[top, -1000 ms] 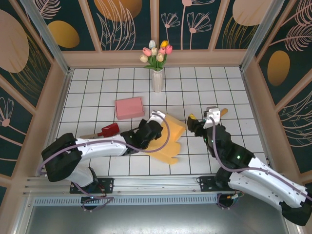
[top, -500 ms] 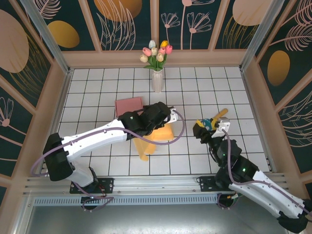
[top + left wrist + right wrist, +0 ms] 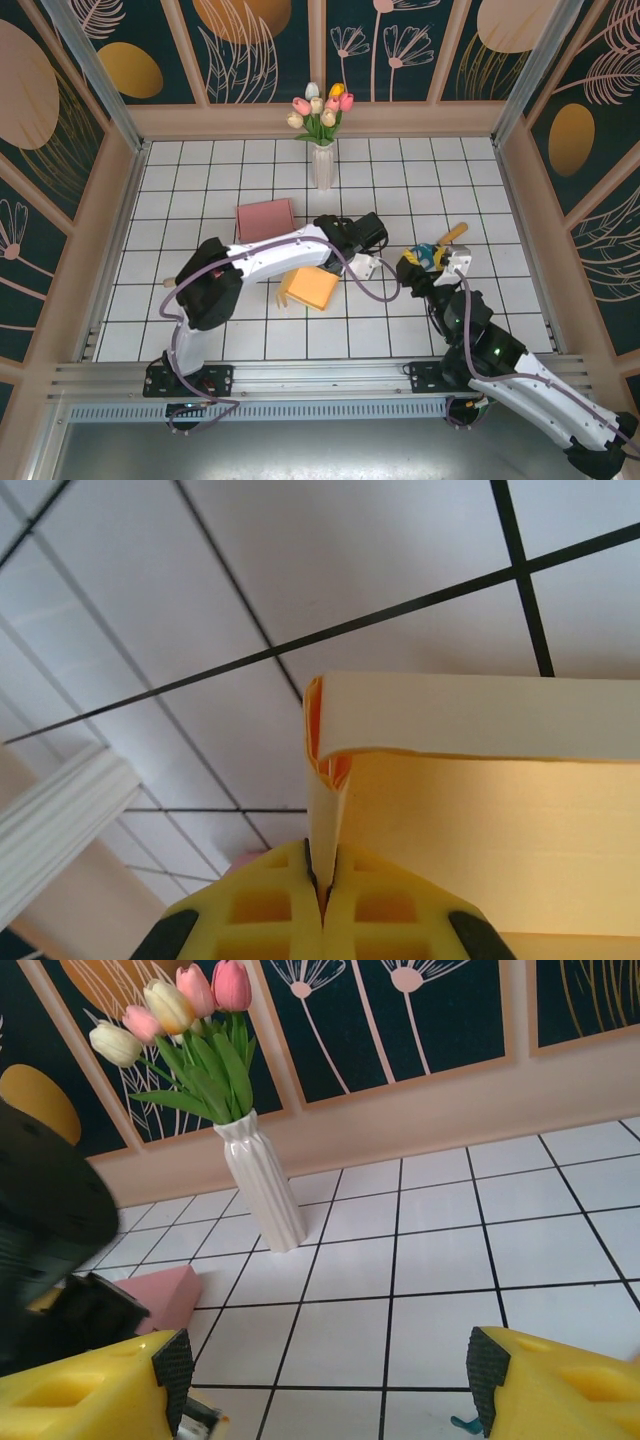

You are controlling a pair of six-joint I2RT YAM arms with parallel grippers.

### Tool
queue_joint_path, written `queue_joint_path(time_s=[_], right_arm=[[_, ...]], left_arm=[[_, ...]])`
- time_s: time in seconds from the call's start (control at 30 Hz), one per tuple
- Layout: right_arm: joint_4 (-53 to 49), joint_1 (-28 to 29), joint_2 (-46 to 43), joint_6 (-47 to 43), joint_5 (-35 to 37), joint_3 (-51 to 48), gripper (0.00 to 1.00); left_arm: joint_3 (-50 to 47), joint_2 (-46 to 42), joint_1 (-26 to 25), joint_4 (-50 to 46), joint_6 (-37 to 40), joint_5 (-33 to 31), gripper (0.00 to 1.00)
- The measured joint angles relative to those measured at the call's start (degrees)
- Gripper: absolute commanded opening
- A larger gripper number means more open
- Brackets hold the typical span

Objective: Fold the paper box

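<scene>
We see left end effector point(image 3: 322, 880) clamped on the yellow paper box point(image 3: 312, 288), at its right edge. Right end effector point(image 3: 424, 257) apart, empty; box lies just to its left.

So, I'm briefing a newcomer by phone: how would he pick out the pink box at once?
On the white tiled table, find the vase of tulips at the back. The pink box lies flat in front of it, to the left. Its neighbour nearer the front, the paper box, is yellow.
</scene>
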Motion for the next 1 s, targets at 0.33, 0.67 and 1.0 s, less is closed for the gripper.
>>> queue_joint_path(time_s=[0.33,0.67,1.0], right_arm=[[1.20,-0.20,0.00,0.07,-1.01,-0.02,0.75],[2.05,-0.85,0.07,0.09,-1.51,-1.14,0.75],[2.25,-1.51,1.05,0.09,-1.51,-1.14,0.75]], left_arm=[[-5.09,4.15,2.78,11.96,4.98,4.02,0.00],[-17.64,-0.76,3.10,31.47,7.58,3.56,0.00],[-18.08,-0.87,3.13,33.05,6.69,2.60,0.23]])
